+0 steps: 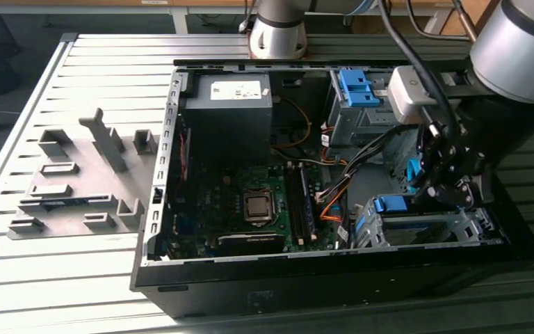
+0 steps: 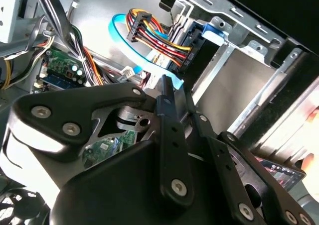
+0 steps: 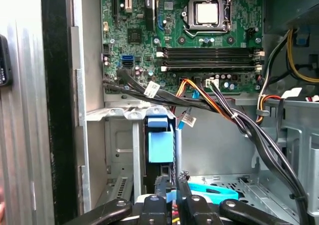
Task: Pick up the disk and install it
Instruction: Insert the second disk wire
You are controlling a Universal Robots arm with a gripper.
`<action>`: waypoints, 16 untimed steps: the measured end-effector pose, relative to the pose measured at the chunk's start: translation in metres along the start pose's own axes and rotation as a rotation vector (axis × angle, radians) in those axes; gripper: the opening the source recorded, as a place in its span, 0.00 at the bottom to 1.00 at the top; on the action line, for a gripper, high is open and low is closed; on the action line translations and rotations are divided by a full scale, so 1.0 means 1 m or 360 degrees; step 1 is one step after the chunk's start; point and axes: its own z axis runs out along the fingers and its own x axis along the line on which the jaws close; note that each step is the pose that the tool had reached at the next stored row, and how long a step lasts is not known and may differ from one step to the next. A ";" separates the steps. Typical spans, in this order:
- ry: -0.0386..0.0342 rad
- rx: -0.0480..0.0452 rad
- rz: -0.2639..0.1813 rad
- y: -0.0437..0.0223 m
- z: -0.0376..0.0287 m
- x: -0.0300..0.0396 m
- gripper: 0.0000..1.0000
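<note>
Open computer case (image 1: 170, 209); one gripper (image 1: 448, 188) above one blue-framed disk (image 1: 399, 206).

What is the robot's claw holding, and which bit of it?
I can't tell for sure. In the first wrist view the claw sits by something bright blue above the metal drive cage, maybe the disk's frame, but the grip itself is hidden.

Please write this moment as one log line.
gripper: inside case, above drive cage | holding: blue-edged part, cannot tell if disk | jaws: partly open | motherboard: clear of arm
</note>
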 end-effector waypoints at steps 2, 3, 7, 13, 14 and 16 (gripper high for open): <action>0.0000 0.0000 0.0000 -0.0002 -0.0037 -0.0001 0.24; 0.0000 0.0000 0.0000 -0.0003 -0.0052 -0.0002 0.24; 0.0000 0.0000 0.0000 -0.0004 -0.0068 -0.0002 0.24; 0.0000 0.0000 0.0000 -0.0004 -0.0070 -0.0002 0.11; 0.0000 0.0000 0.0000 -0.0004 -0.0070 -0.0003 0.11; 0.0000 0.0000 0.0000 -0.0004 -0.0070 -0.0002 0.11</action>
